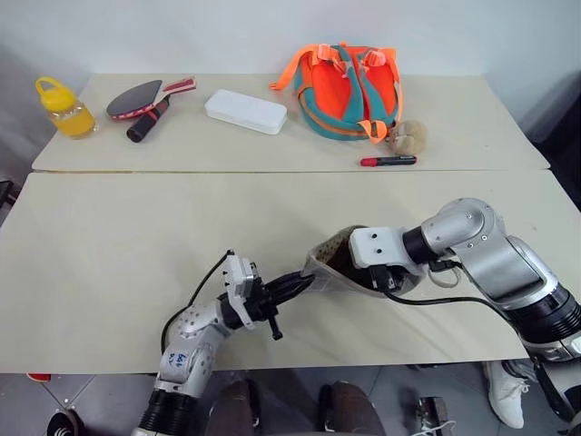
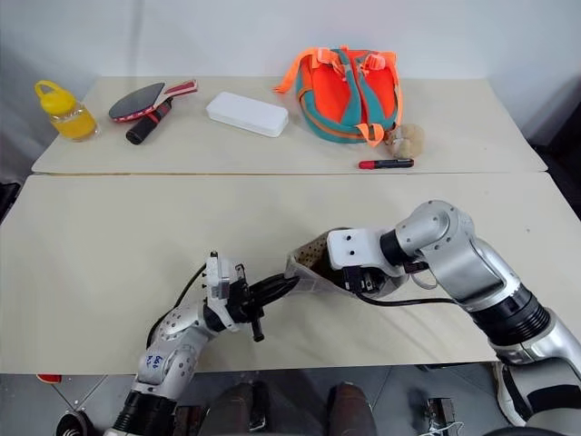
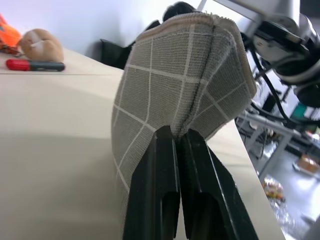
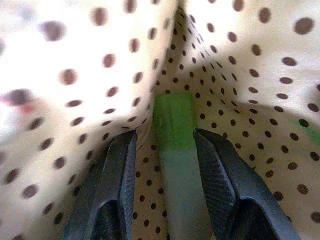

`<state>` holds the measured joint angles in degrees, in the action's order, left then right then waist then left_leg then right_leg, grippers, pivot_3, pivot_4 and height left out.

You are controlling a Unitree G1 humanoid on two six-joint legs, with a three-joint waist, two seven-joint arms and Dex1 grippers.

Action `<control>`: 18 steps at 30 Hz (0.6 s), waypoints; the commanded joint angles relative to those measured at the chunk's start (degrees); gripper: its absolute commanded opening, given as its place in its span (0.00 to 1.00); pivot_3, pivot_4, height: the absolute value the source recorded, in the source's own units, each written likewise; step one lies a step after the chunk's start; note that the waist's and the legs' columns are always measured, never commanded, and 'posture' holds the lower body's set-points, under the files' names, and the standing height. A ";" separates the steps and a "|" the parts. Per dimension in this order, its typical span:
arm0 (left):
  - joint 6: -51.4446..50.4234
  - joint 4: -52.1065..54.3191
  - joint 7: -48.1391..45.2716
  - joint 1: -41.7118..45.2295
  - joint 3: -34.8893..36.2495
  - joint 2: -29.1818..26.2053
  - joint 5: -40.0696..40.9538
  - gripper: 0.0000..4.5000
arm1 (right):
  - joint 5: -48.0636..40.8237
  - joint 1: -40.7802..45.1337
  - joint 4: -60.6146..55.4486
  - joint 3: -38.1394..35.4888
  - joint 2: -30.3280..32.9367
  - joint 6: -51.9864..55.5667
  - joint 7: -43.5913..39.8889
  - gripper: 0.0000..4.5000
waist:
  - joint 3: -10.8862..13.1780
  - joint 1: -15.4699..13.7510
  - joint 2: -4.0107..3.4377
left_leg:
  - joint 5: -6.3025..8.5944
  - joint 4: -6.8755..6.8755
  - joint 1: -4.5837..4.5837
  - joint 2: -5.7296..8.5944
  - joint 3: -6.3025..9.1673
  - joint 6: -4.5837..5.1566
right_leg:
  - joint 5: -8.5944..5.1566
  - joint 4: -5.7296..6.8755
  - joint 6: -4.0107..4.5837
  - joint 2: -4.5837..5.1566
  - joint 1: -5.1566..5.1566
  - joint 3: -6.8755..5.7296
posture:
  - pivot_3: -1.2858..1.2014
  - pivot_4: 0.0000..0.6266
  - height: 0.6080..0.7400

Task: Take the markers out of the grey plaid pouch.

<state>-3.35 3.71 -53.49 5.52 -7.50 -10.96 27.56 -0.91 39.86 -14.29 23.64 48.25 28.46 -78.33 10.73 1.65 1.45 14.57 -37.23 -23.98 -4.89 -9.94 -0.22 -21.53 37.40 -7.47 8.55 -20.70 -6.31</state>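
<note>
Holding the grey plaid pouch (image 3: 180, 85) by one side, our left gripper (image 3: 179, 145) has its two black fingers (image 3: 155, 190) pressed together on the fabric. We see the pouch raised just above the near table (image 1: 109, 263), mouth turned toward our right arm, with thin white grid lines crossing the grey weave. In the head views it hangs between our two arms above the middle of the near table.

Our right gripper (image 4: 172, 150) is pushed into the mouth of the pouch. Its fingers (image 4: 107, 190) stand apart inside, surrounded by the tan lining with dark dots. Between them lies the pale marker with the light green cap (image 4: 175, 145), cap pointing deeper into the pouch. The fingers sit on either side of the marker; we cannot tell whether they touch it.

On the far table (image 1: 472, 136) the red and black marker (image 1: 388, 161) lies flat, well apart from the pouch and already out of it. Just beside it sits a small tan plush toy (image 1: 408, 136), and behind that an orange and teal backpack (image 1: 349, 91). Further to our left on that table lie a white hard case (image 1: 245, 111), a table tennis paddle (image 1: 141, 100) and a yellow bottle (image 1: 65, 109).
</note>
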 commanded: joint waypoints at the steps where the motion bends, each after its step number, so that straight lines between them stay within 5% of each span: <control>1: 0.89 2.21 -0.57 -0.56 -0.54 -0.14 0.08 0.00 | 1.54 -0.37 1.59 0.12 -1.03 -3.35 2.18 0.42 | 0.00 0.03 0.00 | 0.00 0.00 0.00 0.00 0.00 0.00 | 0.00 0.01 0.00 0.00 0.00 0.00 | 0.52 0.24 1.00; 18: 0.83 1.92 -0.41 -0.12 -0.04 -1.16 0.47 0.00 | 8.71 -0.65 9.06 3.80 -3.56 -7.57 5.29 0.42 | -0.03 0.18 0.03 | 0.00 -0.06 0.26 -0.02 -0.02 0.00 | 0.00 0.05 0.00 -0.01 0.22 0.00 | 0.52 0.24 1.00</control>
<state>-2.98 3.74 -53.40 5.25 -7.72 -12.09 27.49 4.53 40.16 -8.23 25.56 44.46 19.26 -73.87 10.71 1.83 1.48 14.57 -37.28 -23.68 -4.92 -9.96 -0.22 -21.53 37.44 -7.47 8.54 -20.44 -6.30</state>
